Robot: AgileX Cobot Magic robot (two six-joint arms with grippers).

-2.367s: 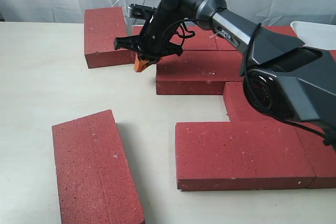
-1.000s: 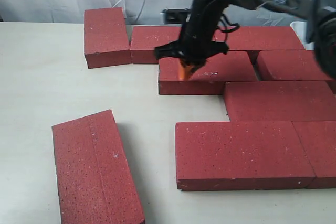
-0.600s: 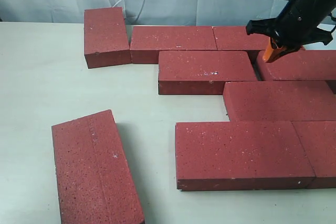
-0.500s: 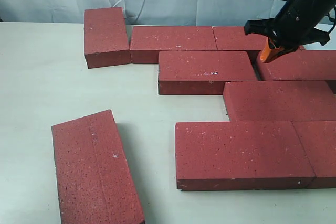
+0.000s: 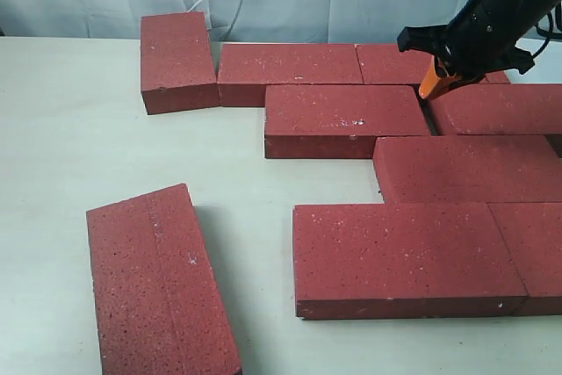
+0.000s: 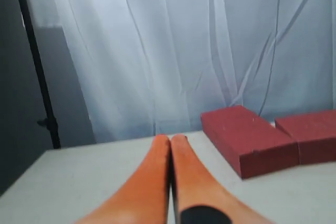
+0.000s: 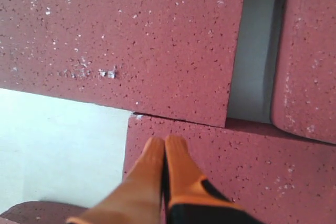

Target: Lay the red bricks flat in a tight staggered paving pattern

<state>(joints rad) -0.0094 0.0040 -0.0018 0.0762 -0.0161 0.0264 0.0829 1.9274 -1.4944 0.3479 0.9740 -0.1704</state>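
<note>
**Near to far.** Nearest me, at seven o'clock in the exterior view, a loose brick (image 5: pixel 162 292) lies flat and askew on the pale table (image 5: pixel 79 147), well apart from the rest. The lower edge of the frame cuts off its near end.

At five o'clock the laid field of red bricks (image 5: pixel 408 256) begins, flat and staggered. The bricks at three and four o'clock run off the right edge, so I cannot count them fully.

Farther back, at one o'clock, a narrow gap (image 5: pixel 428 111) separates the middle brick (image 5: pixel 347 120) from its right neighbour (image 5: pixel 500 110). My right gripper (image 5: pixel 430 87) hangs over the far end of that gap, its orange fingers (image 7: pixel 149 171) pressed together. The tips do not touch a brick.

Farthest, at eleven o'clock, an end brick (image 5: pixel 176 59) sits crosswise just beside the back row (image 5: pixel 285 63).

My left gripper (image 6: pixel 170 141) is hidden from the exterior view. Its own wrist view, which is blurred, shows the fingers pressed together above the table, with bricks beyond.
</note>
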